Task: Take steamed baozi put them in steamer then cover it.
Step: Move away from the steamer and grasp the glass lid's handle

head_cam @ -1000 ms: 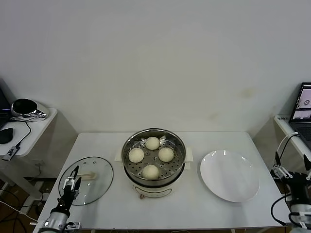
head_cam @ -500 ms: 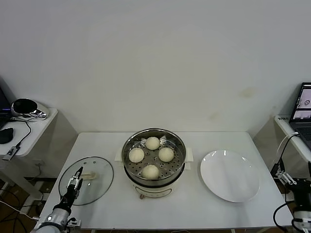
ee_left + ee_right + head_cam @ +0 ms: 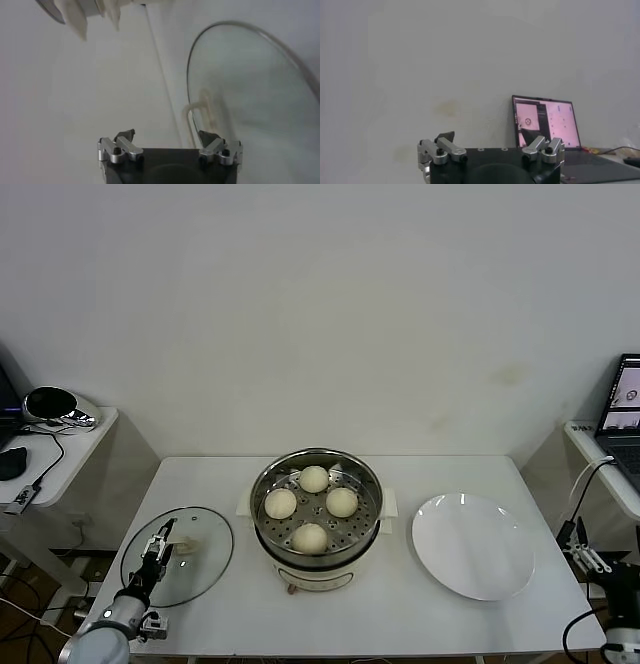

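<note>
Four cream-white baozi (image 3: 311, 537) lie on the perforated tray inside the shiny steamer (image 3: 316, 520) at the table's middle. The glass cover (image 3: 178, 555) with its cream handle (image 3: 183, 545) lies flat on the table to the steamer's left. My left gripper (image 3: 160, 544) is open, low over the cover's near part, just beside the handle. In the left wrist view the cover (image 3: 250, 95) and its handle (image 3: 199, 112) lie just ahead of the open left gripper (image 3: 167, 136). My right gripper (image 3: 585, 546) is open and empty, off the table's right edge.
An empty flat white plate (image 3: 472, 545) lies right of the steamer. A side table (image 3: 50, 454) with a mouse and a shiny object stands at the far left. A laptop (image 3: 622, 409) stands on a shelf at the right; it also shows in the right wrist view (image 3: 546, 123).
My left gripper has moved forward over the cover, closer to its handle. My right arm has sunk lower at the table's right side.
</note>
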`<control>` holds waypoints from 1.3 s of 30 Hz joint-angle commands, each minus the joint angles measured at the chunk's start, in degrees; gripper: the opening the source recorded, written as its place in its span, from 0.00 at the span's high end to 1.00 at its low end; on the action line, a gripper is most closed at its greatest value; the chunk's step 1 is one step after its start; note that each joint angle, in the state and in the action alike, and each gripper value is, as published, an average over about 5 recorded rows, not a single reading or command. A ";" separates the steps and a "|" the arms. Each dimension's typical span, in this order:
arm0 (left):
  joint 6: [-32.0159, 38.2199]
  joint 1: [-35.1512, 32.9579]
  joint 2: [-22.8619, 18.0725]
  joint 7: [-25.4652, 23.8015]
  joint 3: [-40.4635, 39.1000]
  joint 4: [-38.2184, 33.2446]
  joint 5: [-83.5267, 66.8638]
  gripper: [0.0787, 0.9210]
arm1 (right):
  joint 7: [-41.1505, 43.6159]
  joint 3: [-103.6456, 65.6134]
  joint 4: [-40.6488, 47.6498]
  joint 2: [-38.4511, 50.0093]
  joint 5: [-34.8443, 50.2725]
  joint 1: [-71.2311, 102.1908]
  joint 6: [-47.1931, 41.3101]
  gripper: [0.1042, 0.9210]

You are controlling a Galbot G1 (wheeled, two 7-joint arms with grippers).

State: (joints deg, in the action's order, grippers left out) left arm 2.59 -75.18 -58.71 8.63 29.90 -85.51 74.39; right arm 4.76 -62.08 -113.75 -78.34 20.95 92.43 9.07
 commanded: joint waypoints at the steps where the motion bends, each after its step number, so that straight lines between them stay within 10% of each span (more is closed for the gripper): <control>1: 0.29 7.09 0.43 -0.69 -2.44 6.88 -1.37 0.12 | 0.02 -0.20 -0.34 -0.25 0.06 0.42 0.04 0.12; 12: 1.51 8.76 -0.35 -0.86 -3.22 8.83 -3.41 0.16 | 0.06 0.10 -0.36 -0.46 -0.07 0.70 0.16 0.12; 32: 3.71 8.86 -1.40 1.45 -2.15 12.22 -7.81 0.84 | 0.18 0.49 -0.69 -0.31 -0.10 1.39 0.43 0.12; 39: 0.64 4.62 -2.18 5.75 0.36 3.17 -8.69 0.90 | 0.24 1.25 -0.96 0.05 -0.26 1.39 0.48 0.12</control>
State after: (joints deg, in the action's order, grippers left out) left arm 5.80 -67.37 -60.54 10.01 28.43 -75.09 66.88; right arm 4.95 -61.26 -114.63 -78.42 20.77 93.90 9.51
